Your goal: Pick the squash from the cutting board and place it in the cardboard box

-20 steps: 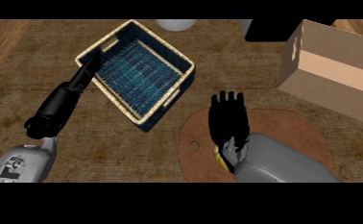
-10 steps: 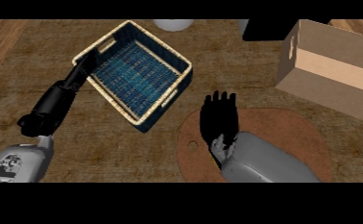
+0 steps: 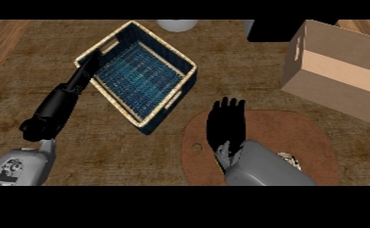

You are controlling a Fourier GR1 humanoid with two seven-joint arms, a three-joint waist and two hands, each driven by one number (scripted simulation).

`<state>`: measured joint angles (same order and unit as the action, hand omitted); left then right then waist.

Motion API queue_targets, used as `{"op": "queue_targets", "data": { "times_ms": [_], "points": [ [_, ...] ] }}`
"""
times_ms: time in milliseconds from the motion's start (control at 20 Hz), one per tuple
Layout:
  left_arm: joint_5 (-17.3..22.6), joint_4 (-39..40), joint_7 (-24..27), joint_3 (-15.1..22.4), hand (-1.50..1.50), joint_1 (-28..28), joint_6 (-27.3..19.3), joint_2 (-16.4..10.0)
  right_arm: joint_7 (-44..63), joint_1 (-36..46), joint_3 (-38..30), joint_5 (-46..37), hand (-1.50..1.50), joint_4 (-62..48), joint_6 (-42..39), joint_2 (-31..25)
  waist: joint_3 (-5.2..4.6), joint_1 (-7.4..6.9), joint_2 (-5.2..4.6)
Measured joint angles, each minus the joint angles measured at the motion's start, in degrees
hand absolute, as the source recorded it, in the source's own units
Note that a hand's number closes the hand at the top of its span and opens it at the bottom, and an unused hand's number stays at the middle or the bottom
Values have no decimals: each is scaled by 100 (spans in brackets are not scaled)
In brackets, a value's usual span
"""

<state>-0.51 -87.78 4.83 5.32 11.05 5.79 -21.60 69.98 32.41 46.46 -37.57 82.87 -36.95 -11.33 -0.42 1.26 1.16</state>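
Note:
The round brown cutting board (image 3: 311, 134) lies at the lower right. My right hand (image 3: 225, 124) hovers over the board's left part, open, fingers straight and pointing away from me. A small pale striped bit (image 3: 290, 159) shows beside my right forearm; it is not the squash, which is yellow and lies under my right hand. The open cardboard box (image 3: 329, 70) stands at the right, beyond the board. My left hand (image 3: 81, 73) is open and stretched along the left rim of a basket, holding nothing.
A wicker basket with a blue lining (image 3: 137, 75) sits left of centre, turned at an angle. A white round object (image 3: 177, 25) and a black object (image 3: 274, 30) stand at the far edge. A bare strip of counter separates the basket and the box.
My right forearm has shifted slightly to the left over the board, with the hand staying open above its left part. The left arm has stayed almost where it was.

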Motion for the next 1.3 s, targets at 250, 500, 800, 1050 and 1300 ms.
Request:
{"op": "queue_targets", "data": {
  "times_ms": [250,500,800,1050,1300],
  "points": [
    [-88,78,34,4,0,36,-59,66,-37,-370,-167,-337,-150,224,-181,3,0,10,-9],
    [-79,128,66,-38,0,99,3,87,-156,-710,-302,-635,150,434,-404,126,3,-32,-30],
    [-98,-16,-22,-51,0,100,80,123,-514,-919,-120,-1281,150,728,-733,89,13,-92,-52],
    [-155,-74,-100,-48,0,105,137,181,-828,-901,-6,-1905,150,683,-911,150,15,-114,-68],
    [-152,-147,-139,-66,0,62,174,210,-1969,-865,104,-1858,150,1393,-607,-247,49,-130,-103]
  ]
}}
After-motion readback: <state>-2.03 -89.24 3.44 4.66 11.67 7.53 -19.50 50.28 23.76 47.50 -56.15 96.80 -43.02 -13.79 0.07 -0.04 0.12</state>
